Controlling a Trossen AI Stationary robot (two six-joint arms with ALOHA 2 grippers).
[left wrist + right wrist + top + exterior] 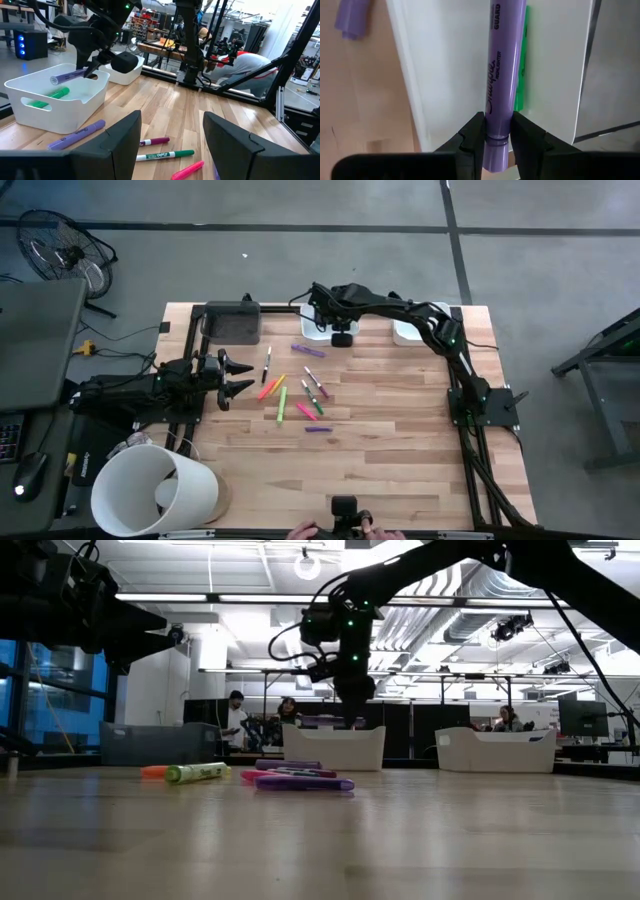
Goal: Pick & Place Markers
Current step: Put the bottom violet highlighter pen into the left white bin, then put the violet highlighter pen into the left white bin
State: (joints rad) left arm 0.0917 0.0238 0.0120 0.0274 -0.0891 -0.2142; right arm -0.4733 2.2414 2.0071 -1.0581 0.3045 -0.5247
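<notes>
Several markers (300,395) in purple, pink, green, orange and yellow-green lie scattered flat on the wooden table; the low view shows them as a row (300,781). My right gripper (497,127) hangs over the far white tray (318,328), shut on a purple marker (67,76). A green marker lies on the bottom of that tray. My left gripper (237,377) waits open near the table's left edge, left of the scattered markers, touching nothing. My right gripper pinches the purple marker between its two fingers (472,135) near one end (497,120). The fingers lie across the barrel, and the long rest of it (505,45) sticks out ahead of them. The marker is lifted clear, slightly tilted, above the tray's inside (55,100).
A second white tray (410,332) stands to the right of the first at the far edge. A dark bin (232,322) sits at the far left corner. A white bucket (150,490) stands off the near left corner. People stand in the room beyond the table.
</notes>
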